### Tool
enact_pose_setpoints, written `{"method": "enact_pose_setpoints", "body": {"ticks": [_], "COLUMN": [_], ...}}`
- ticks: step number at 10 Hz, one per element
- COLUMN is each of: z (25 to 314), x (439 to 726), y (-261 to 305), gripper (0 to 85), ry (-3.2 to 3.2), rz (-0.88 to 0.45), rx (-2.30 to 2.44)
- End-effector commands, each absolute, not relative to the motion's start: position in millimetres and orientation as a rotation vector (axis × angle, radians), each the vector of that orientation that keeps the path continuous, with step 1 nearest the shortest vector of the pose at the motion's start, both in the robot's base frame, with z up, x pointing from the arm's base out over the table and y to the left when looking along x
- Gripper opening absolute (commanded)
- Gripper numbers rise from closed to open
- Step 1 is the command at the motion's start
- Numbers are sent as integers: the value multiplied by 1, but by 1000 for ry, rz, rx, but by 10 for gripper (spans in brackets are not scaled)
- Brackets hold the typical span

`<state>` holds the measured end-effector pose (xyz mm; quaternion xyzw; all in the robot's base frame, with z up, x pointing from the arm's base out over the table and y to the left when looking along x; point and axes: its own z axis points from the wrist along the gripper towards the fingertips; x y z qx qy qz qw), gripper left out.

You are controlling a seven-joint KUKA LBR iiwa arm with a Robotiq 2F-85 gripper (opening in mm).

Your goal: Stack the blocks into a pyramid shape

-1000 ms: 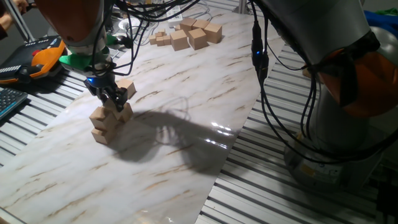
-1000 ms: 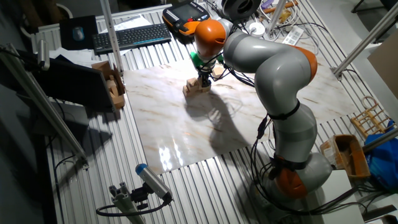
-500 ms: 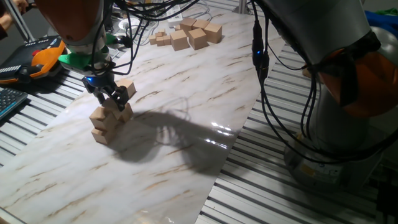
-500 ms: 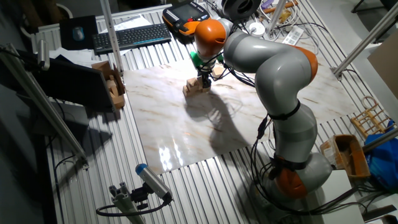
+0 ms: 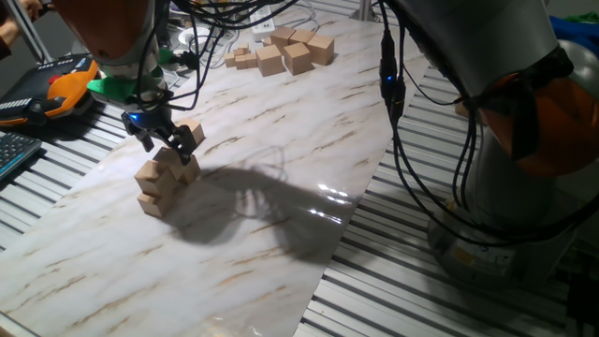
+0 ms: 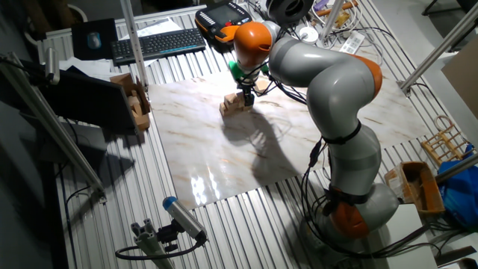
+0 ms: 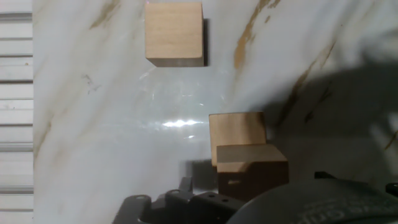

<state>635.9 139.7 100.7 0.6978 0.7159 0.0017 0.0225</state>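
Since a second ago our gripper [image 5: 161, 142] has lifted slightly off the stacked blocks [image 5: 161, 180], fingers spread and holding nothing; we should rise straight up, keeping clear.

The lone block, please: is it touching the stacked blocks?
Apart. The hand view shows bare marble between the lone block and the stacked blocks.

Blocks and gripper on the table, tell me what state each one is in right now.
gripper: jaws open, holding nothing, just above the heap.
pyramid heap: stacked in steps, standing on the table.
lone block: lying flat on the table, apart from the heap, not stacked.
far cluster of blocks: loose group at the far end of the table, untouched.
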Motion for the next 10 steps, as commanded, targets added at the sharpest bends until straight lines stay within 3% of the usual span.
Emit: {"method": "enact_pose_setpoints", "body": {"ticks": [1, 10], "z": [102, 130], "x": [636, 636], "y": [139, 120], "gripper": [850, 850], "ry": [2221, 2288], "rz": [8, 6], "rx": [2161, 2130]}}
